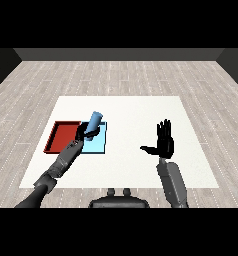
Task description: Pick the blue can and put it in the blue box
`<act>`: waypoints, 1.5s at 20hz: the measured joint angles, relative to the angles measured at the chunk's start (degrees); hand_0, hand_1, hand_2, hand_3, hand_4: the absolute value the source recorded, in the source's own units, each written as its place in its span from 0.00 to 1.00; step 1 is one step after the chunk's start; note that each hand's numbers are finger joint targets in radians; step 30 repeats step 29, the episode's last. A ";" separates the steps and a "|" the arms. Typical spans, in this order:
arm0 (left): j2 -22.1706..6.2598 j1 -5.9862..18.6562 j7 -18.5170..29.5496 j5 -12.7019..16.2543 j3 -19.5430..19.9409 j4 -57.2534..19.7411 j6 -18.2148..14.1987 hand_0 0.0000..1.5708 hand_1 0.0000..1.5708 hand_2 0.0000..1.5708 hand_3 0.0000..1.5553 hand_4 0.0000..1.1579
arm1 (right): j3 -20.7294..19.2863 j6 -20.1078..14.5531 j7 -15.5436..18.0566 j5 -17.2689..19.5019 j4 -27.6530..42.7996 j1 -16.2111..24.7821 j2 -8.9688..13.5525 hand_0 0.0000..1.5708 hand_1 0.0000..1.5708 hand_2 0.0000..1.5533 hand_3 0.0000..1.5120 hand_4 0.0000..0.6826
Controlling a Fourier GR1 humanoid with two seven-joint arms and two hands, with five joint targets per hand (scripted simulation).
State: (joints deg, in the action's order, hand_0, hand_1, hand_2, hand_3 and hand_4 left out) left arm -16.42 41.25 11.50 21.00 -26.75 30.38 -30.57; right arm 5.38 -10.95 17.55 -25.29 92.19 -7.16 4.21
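The white table (141,107) carries everything here, and on it, directly beneath and around the left hand (86,132), lie the two trays side by side: the red tray (61,136) just outboard of that hand and under its forearm, the light blue tray (100,145) under it and reaching out on its inner side. By the look of it the pick is done and the carry is close to its end, since the blue can (94,121) is up off the table, tilted, its lower part wrapped by the curled fingers of the left hand and its top leaning away beyond them, over the far edge of the blue tray. What seems left is to lower the can into that tray and let go; whether it touches the tray yet cannot be told. The left forearm reaches in from the lower left corner, slanting up across the red tray. Well apart on the other side, the right hand (164,142) is raised above bare table, fingers straight and pointing away, thumb stuck out toward the left hand, holding nothing.
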 measured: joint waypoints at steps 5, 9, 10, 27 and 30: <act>3.29 2.29 -7.32 -2.60 -1.75 -12.17 0.07 0.42 0.42 0.37 0.05 0.79 | -1.29 1.57 1.32 -1.06 -1.99 0.91 0.00 0.00 0.00 0.00 0.00 0.00; 5.21 3.94 -8.61 -2.66 -0.08 -19.95 0.68 0.88 0.88 0.77 0.00 0.65 | -2.34 2.09 0.58 -1.56 -2.79 0.43 0.74 0.00 0.00 0.00 0.00 0.00; 6.06 4.80 -9.40 -2.46 0.59 -21.28 -0.31 0.93 0.93 0.84 0.00 0.60 | -2.64 2.12 0.40 -1.65 -2.98 0.26 0.90 0.00 0.00 0.00 0.00 0.00; 6.67 8.07 -5.64 -1.46 7.05 -26.75 0.09 0.00 0.00 0.00 0.00 0.00 | -3.52 3.56 2.39 -0.49 -5.26 0.08 -0.08 0.00 0.00 0.00 0.00 0.00; 5.73 7.52 -0.66 -0.44 8.43 -24.17 0.14 0.00 0.00 0.00 0.00 0.00 | -3.65 4.18 1.83 -0.66 -4.93 0.08 0.63 0.00 0.00 0.00 0.00 0.00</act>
